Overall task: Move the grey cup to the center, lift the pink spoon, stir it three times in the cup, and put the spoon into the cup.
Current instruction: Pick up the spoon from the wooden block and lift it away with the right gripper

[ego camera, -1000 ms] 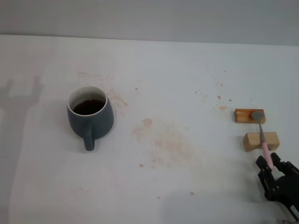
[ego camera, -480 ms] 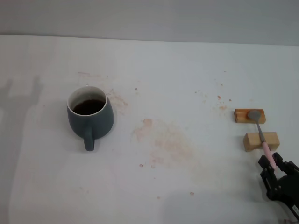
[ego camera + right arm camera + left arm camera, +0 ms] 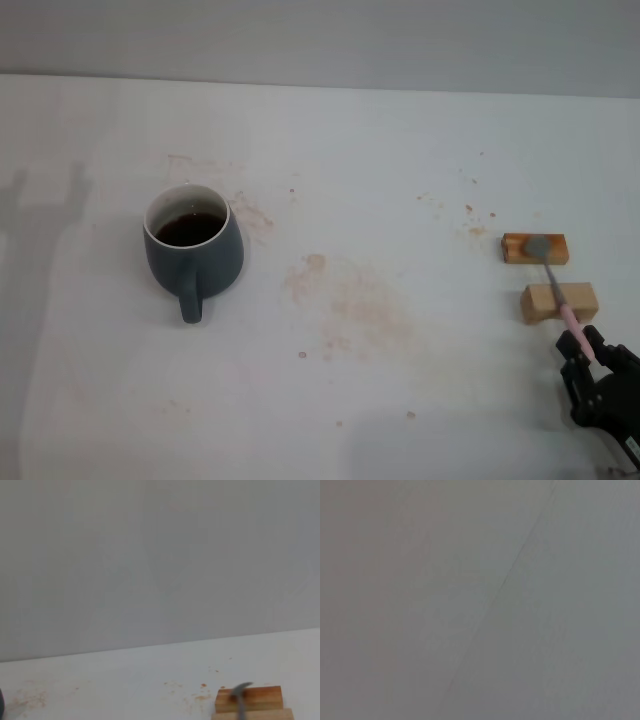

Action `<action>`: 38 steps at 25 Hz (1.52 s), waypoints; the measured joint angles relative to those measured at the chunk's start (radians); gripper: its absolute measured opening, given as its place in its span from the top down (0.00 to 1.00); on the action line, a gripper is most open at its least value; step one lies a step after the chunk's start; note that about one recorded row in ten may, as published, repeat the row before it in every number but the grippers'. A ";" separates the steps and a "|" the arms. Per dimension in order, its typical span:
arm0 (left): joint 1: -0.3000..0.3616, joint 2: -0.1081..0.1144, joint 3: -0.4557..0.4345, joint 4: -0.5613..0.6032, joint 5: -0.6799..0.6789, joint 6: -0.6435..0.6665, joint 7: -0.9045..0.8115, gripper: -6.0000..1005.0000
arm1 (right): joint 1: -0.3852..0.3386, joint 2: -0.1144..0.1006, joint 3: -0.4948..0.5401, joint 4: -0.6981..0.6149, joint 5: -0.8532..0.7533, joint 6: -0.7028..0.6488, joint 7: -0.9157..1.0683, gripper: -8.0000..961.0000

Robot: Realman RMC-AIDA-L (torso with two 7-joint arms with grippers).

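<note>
The grey cup (image 3: 193,252) stands on the left part of the white table (image 3: 400,150), holding dark liquid, with its handle toward me. The pink spoon (image 3: 558,292) lies across two wooden blocks at the right, its grey bowl over the far block. My right gripper (image 3: 582,347) is at the table's near right corner, its black fingers closed on the tip of the pink handle. In the right wrist view the pink spoon's bowl (image 3: 242,690) rises over the blocks. The left gripper is out of view; its wrist view shows only a plain grey surface.
The darker wooden block (image 3: 534,248) lies behind the lighter wooden block (image 3: 558,301). Faint reddish stains (image 3: 345,295) mark the table's middle between cup and blocks. A grey wall runs along the table's far edge.
My right gripper has shifted slightly right with the handle tip. The spoon has swung a little, its bowl moving left on the far block. The cup has not moved.
</note>
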 joint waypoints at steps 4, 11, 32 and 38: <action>0.000 0.000 0.000 -0.001 0.000 0.000 0.000 0.18 | 0.000 0.000 0.000 -0.001 0.002 0.005 0.000 0.76; 0.000 0.000 0.000 -0.002 0.000 -0.001 0.000 0.18 | -0.003 0.000 0.003 -0.001 0.003 0.014 0.000 0.79; 0.000 0.000 0.000 -0.002 0.004 -0.001 0.000 0.18 | -0.004 0.000 0.003 -0.001 0.003 -0.008 0.000 0.84; 0.000 -0.001 0.000 -0.002 0.007 -0.002 0.000 0.18 | -0.009 0.000 0.003 -0.001 0.003 -0.030 0.000 0.84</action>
